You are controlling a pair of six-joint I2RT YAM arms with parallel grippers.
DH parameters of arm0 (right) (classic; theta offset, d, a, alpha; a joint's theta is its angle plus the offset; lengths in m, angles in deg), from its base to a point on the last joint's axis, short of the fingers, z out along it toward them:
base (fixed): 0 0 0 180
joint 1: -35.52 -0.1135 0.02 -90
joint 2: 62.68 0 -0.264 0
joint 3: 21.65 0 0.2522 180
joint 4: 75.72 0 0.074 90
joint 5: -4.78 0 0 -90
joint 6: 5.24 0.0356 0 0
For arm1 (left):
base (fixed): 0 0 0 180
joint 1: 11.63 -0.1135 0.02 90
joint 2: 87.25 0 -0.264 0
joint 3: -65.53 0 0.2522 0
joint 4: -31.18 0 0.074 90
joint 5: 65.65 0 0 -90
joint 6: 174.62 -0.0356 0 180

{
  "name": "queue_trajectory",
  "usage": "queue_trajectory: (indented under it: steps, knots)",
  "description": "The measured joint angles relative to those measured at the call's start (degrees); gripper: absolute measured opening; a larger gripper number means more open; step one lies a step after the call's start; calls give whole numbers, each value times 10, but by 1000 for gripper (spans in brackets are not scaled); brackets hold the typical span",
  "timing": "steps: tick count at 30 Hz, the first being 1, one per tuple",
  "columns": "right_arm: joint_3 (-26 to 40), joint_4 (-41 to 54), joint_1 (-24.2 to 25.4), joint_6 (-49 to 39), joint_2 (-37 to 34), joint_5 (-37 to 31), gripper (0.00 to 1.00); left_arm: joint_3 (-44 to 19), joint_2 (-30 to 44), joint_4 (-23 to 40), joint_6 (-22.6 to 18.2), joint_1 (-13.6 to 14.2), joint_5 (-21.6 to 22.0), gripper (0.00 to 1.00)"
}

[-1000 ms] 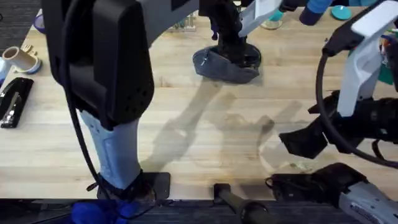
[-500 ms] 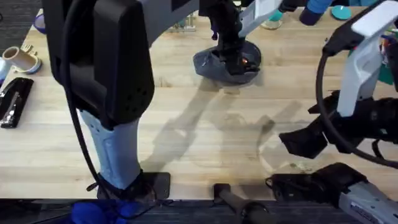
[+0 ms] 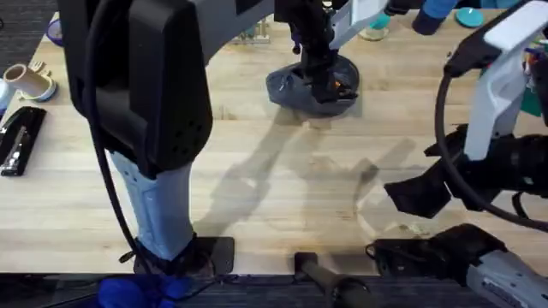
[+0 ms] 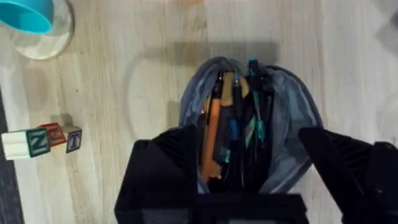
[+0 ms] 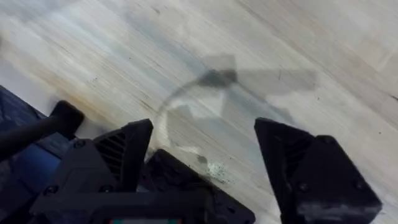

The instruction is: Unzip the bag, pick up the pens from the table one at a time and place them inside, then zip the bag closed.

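The grey-blue bag [image 3: 291,90] lies at the far middle of the table [image 3: 257,171], its zipper open. In the left wrist view the bag [image 4: 292,137] gapes, with an orange pen [image 4: 211,137] and dark pens [image 4: 239,124] lying inside it. My left gripper [image 4: 249,134] hovers open right over the opening, one finger on each side and nothing between them. From overhead the left gripper [image 3: 318,73] stands over the bag, where the orange pen [image 3: 338,84] shows. My right gripper [image 5: 205,134] is open over bare wood near the front right [image 3: 419,192].
A black stapler [image 3: 19,141] and a cream tape roll [image 3: 30,81] sit at the left edge. Beside the bag are a teal bowl on a round coaster [image 4: 34,18] and lettered blocks [image 4: 40,140]. Blue and teal items [image 3: 437,13] stand at the far right.
The orange pen now shows inside the bag under my left gripper, where one second ago no orange showed. The right arm has not moved.
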Motion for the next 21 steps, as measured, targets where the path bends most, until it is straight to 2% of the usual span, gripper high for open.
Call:
queue_trajectory:
  steps: [8,18,21]
  knots:
    - [0,0,0,0,0,0,997,0,-13,-5,5,1,0,993]
    - [0,0,0,0,0,0,997,0,-117,38,8,1,2,993]
    - [0,0,0,0,0,0,997,0,-138,46,23,2,17,993]
